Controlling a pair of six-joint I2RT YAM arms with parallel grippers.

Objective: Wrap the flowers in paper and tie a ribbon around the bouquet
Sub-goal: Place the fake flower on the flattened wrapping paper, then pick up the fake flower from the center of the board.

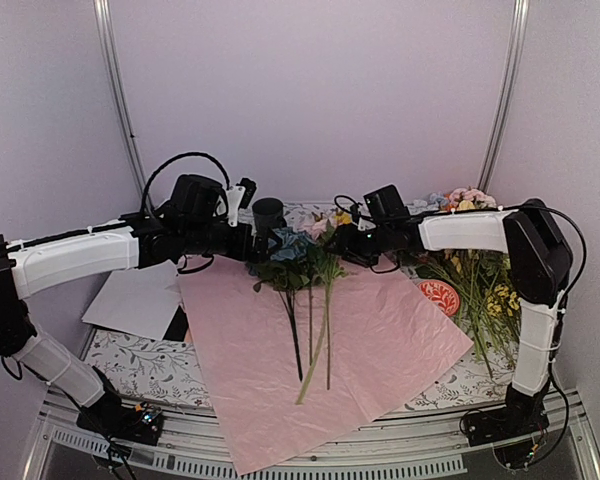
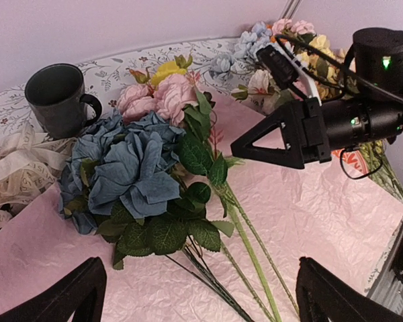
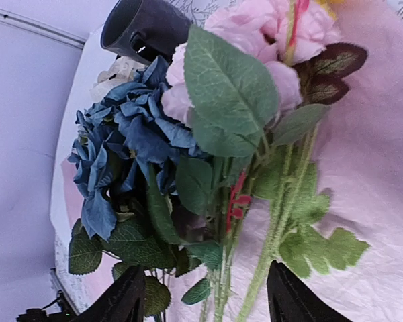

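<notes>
The flowers (image 1: 305, 255) lie on the flat, open pink-lilac paper (image 1: 380, 350), stems toward the near edge. A blue head (image 2: 124, 168), pink blooms (image 2: 158, 97) and a yellow bloom (image 2: 168, 69) show in the left wrist view. My left gripper (image 2: 198, 302) hovers open above the stems, touching nothing. My right gripper (image 3: 205, 302) is open, its fingers in the air just to the right of the flowers. A heap of cream ribbon (image 2: 13, 168) lies left of the flowers. No wrapped bouquet is in view.
A dark mug (image 1: 268, 212) stands behind the flowers. A white sheet (image 1: 135, 300) lies at the left. A loose pile of long-stemmed flowers (image 1: 485, 285) and a red patterned dish (image 1: 440, 296) sit on the right, with more blooms (image 1: 460, 198) at the back right.
</notes>
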